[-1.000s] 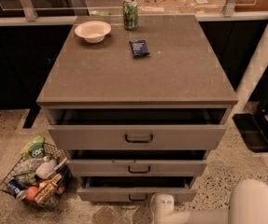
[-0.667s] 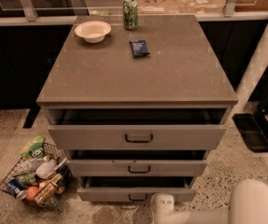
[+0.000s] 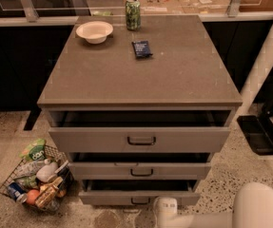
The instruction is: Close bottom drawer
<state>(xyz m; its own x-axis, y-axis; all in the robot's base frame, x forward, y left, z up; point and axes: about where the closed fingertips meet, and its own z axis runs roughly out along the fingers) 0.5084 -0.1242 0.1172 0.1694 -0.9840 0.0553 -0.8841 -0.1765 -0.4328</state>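
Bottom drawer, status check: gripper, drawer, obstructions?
Gripper low, just in front of bottom drawer, right of its handle; contact unclear. Drawer open, not yet closed. Wire basket off to the left, apart from the drawer.

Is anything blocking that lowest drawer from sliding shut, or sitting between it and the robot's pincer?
Nothing visible does. The pincer sits at the picture's bottom edge, just in front of the bottom drawer, beside its handle. The wire basket stands off to the left, clear of it.
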